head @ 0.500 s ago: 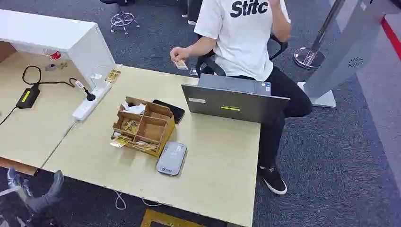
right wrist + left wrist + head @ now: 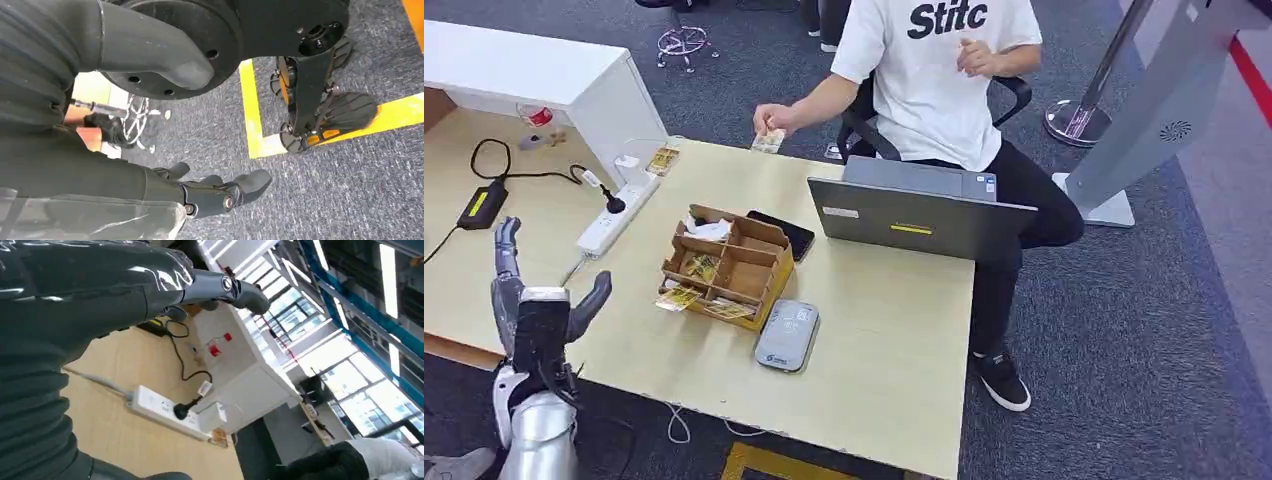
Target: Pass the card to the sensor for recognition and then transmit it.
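A person seated behind the table holds a small card out over the table's far edge. The grey card sensor lies flat on the table by a cardboard organiser holding several yellow cards. My left hand is raised over the table's near left edge, fingers spread and empty, well to the left of the organiser. In the left wrist view its fingers stretch out above the wood. My right hand hangs beside my body over the carpet, holding nothing.
An open laptop stands at the far right of the table, with a black phone beside the organiser. A white power strip and a black adapter lie on the left. A white cabinet stands at the back left.
My left arm has risen into the head view at the lower left. The person's hand with the card has moved left toward the table's edge, and their other hand has dropped to chest height.
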